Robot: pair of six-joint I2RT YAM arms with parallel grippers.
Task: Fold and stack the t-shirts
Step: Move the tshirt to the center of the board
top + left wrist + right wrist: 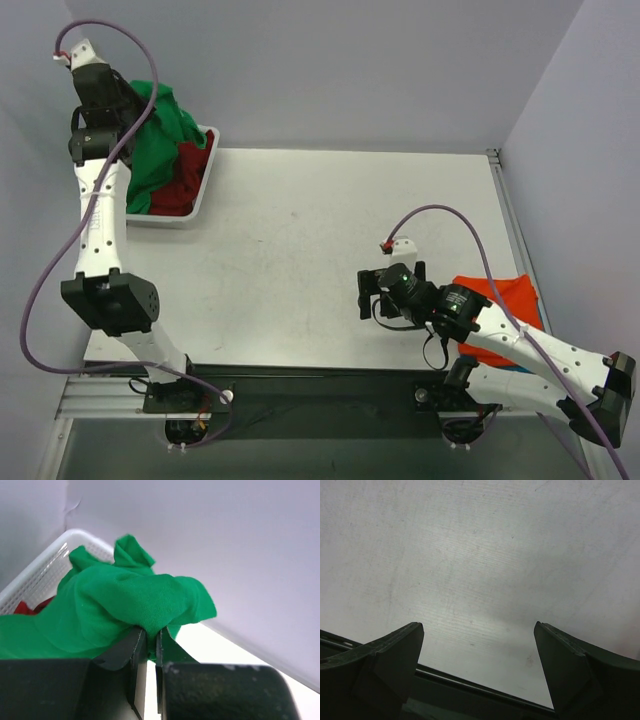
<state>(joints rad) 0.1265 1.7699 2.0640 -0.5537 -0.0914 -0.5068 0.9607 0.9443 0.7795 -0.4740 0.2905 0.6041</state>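
Left wrist view puts my left pincer (147, 641) pressed together on a fold of the green t-shirt (125, 597), the cloth bunched up and draped over both fingertips. Behind that bunch I can see the slotted wall of the white plastic basket (42, 567), with a scrap of the dark red t-shirt (31, 607) showing low inside it. From the top external camera, the basket sits at the far left corner of the worktop (300, 240). The green shirt hangs from my left pincer, lifted above the basket and the red one, and my left arm is stretched out above it. On the other side, my right pincer (368, 293) hangs over bare worktop near the front edge, its jaws spread wide and holding nothing, as the right wrist camera confirms. An orange t-shirt (503, 293) lies flat by the right edge of the worktop, partly covered by my right arm.
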